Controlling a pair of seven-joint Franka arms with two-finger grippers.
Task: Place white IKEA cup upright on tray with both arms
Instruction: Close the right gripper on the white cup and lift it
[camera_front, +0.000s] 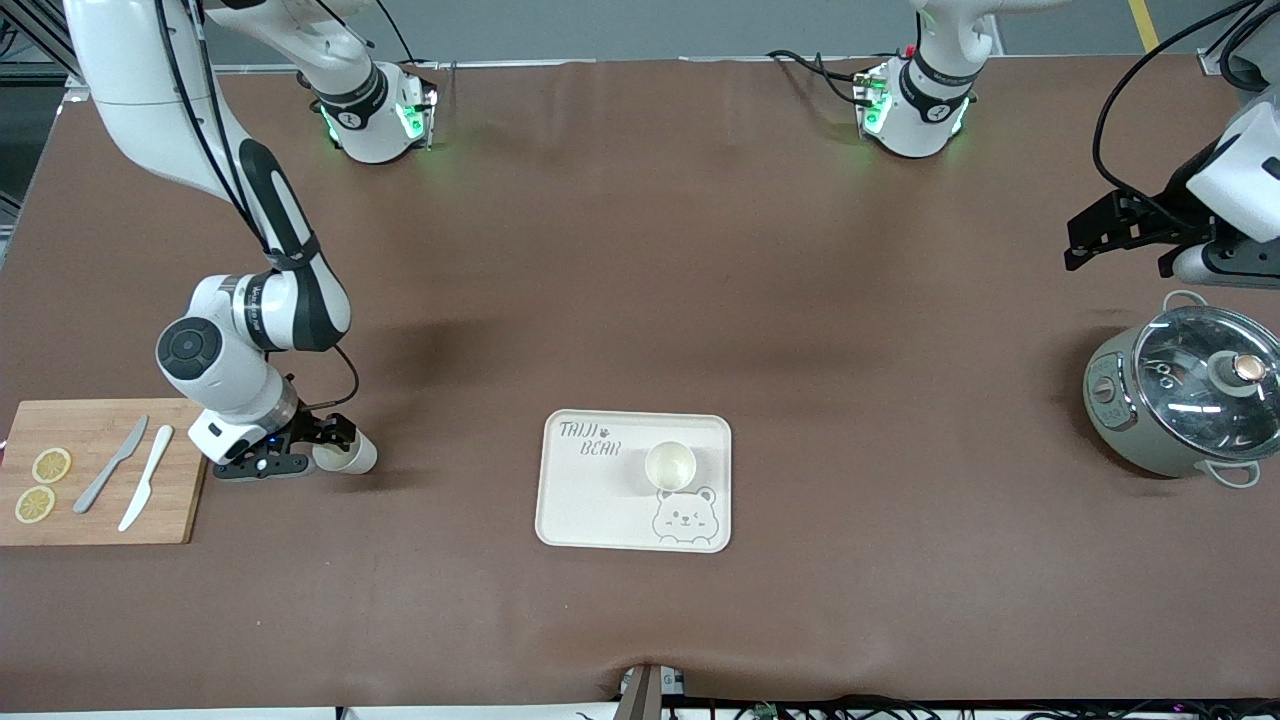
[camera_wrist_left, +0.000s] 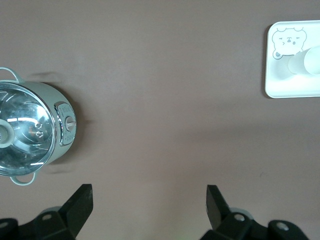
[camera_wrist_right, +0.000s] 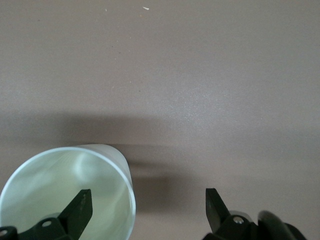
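Right gripper (camera_front: 335, 452) open wide, low beside wooden cutting board (camera_front: 100, 472), one finger inside mouth of upright white plastic cup (camera_front: 348, 455); nothing clamped. Second white cup (camera_front: 670, 465) upright on cream bear-print tray (camera_front: 590, 500). Left gripper (camera_front: 1120, 235) open, empty, waiting over grey lidded pot (camera_front: 1180, 395). Cup judged light, stiff, slippery: pinch rim wall.

The right arm reached down from its base at about eleven o'clock on the table toward eight o'clock, wrist bent low near the tabletop. The right gripper (camera_front: 322, 448) sat low there, fingers spread wide. The left arm hung over the three o'clock edge, and the left gripper (camera_front: 1120, 255) was raised above the surface, jaws wide apart, waiting.
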